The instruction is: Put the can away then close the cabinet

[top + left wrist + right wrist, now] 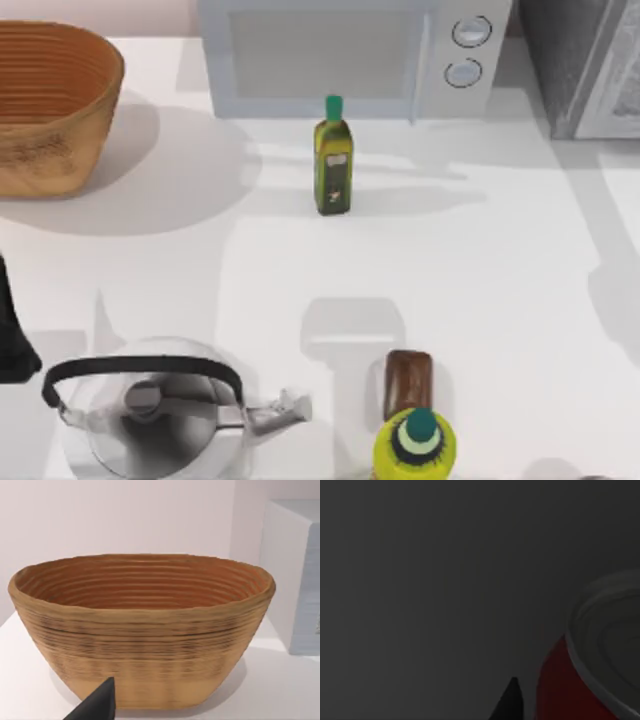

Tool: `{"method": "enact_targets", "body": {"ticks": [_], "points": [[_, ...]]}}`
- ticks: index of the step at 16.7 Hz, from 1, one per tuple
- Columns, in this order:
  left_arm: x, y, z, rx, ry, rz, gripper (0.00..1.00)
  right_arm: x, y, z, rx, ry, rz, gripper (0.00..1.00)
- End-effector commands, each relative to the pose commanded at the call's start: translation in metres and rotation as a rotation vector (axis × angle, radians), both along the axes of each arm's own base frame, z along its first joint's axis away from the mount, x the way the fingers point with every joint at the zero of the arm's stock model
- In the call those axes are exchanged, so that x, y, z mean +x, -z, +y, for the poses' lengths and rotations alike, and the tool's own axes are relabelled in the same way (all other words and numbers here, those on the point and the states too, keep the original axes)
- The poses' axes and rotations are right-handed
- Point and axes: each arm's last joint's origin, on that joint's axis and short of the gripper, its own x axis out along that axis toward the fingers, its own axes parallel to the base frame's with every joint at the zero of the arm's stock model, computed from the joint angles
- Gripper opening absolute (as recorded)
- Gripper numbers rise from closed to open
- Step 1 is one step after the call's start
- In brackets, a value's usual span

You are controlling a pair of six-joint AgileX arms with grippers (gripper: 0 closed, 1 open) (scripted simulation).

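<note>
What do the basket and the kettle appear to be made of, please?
The basket looks like woven or coiled natural fibre, matt tan, with ridged horizontal bands around its wall. The kettle looks like polished metal, silvery and reflective, with a dark handle, possibly plastic.

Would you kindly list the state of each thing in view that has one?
Can: upright, against a dark grey surface in the right wrist view.
Cabinet: partly seen, door state unclear.
Microwave: door shut.
Oil bottle: upright, capped.
Yellow bottle: upright, capped.
Basket: upright, empty.
Kettle: upright, lid on.
</note>
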Motion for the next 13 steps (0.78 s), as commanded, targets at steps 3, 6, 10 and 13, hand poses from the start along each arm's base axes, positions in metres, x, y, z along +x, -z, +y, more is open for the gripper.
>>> {"method": "enact_targets", "body": {"ticks": [3, 6, 10, 13], "points": [[0.0, 0.0, 0.0, 0.0, 0.0, 0.0, 1.0, 0.0, 0.0, 0.0, 0.0, 0.0, 0.0, 0.75], [0.0, 0.0, 0.0, 0.0, 0.0, 0.0, 1.0, 0.0, 0.0, 0.0, 0.0, 0.0, 0.0, 0.98], [0.0, 0.0, 0.0, 0.0, 0.0, 0.0, 1.0, 0.0, 0.0, 0.0, 0.0, 0.0, 0.0, 1.0], [0.0, 0.0, 0.0, 0.0, 0.0, 0.0, 1.0, 0.0, 0.0, 0.0, 0.0, 0.0, 0.0, 1.0]]}}
